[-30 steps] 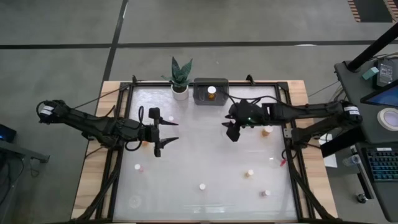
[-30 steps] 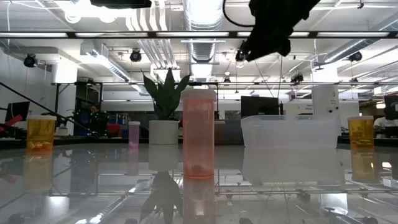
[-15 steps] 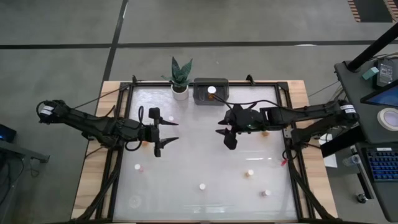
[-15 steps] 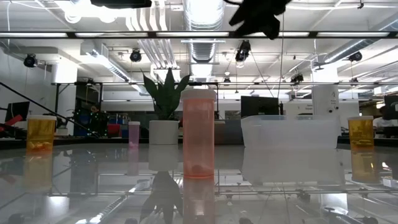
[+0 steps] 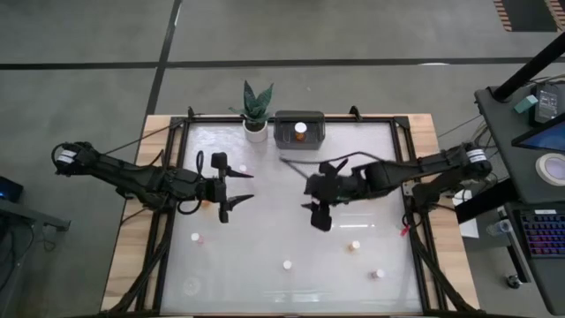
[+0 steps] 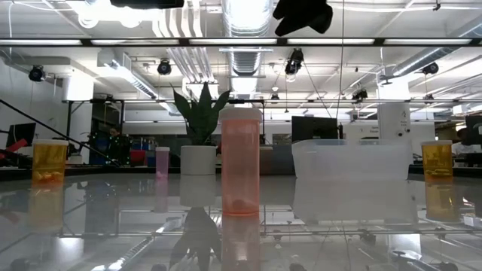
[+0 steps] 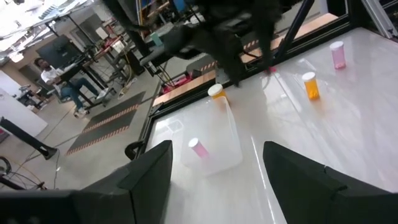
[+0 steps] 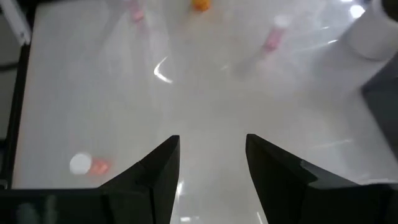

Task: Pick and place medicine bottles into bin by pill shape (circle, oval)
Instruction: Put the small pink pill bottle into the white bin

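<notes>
My right gripper (image 5: 312,205) (image 8: 211,168) hangs open over the bare middle of the table, nothing between its fingers; the low view shows it high at the top edge (image 6: 301,16). My left gripper (image 5: 248,186) (image 7: 217,180) waits open over the table's left half. One amber medicine bottle (image 5: 300,131) stands in the dark grey bin (image 5: 287,137) at the far edge. Other bottles stand upright on the tabletop: a white-capped one (image 5: 354,246) (image 8: 81,164) nearest my right gripper, others (image 5: 287,263), (image 5: 377,274), (image 5: 196,237) toward the near edge, a small pink one (image 8: 273,34) farther off.
A white plant pot (image 5: 255,131) stands left of the bin at the far edge. In the low view a tall pinkish bottle (image 6: 241,162) stands in front, amber ones at far left (image 6: 49,162) and far right (image 6: 437,159). A black frame (image 5: 408,212) rims the table.
My right gripper has swung away from the bin toward the table's near edge and a little toward its left, rising as it went and tipping further down. Its fingers have kept the same gap. No bottle has moved.
</notes>
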Robot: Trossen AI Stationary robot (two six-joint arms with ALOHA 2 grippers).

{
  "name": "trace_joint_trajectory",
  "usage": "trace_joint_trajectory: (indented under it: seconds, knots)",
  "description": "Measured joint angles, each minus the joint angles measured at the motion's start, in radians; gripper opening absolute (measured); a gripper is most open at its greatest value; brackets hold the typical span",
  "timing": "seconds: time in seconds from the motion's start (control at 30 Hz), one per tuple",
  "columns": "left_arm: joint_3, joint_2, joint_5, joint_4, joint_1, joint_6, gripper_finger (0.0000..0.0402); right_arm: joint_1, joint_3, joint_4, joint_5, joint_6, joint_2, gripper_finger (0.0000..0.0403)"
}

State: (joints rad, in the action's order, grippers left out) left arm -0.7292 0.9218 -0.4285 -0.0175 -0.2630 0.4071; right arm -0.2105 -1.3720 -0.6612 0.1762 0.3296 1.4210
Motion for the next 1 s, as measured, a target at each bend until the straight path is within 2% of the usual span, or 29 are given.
trace_joint_trajectory:
  seconds: [0.17, 0.37, 0.5, 0.73, 1.0]
  knots:
    - [-0.002, 0.0, 0.0, 0.016, 0.0, -0.001, 0.0235, -0.077, 0.035, 0.072, 0.008, -0.042, 0.036, 0.0176]
    - [0.001, 0.008, 0.001, 0.091, 0.0, -0.011, 0.0235, -0.129, 0.157, 0.315, 0.009, -0.118, 0.04, 0.0176]
    - [0.003, 0.031, 0.003, 0.137, -0.001, -0.04, 0.0235, -0.136, 0.231, 0.401, 0.011, -0.141, 0.038, 0.0176]
    - [0.002, 0.081, 0.004, 0.211, -0.001, -0.079, 0.0235, -0.156, 0.331, 0.469, 0.011, -0.14, 0.036, 0.0176]
    - [0.002, 0.118, 0.005, 0.246, -0.001, -0.154, 0.0235, -0.216, 0.368, 0.468, 0.025, -0.098, 0.037, 0.0176]
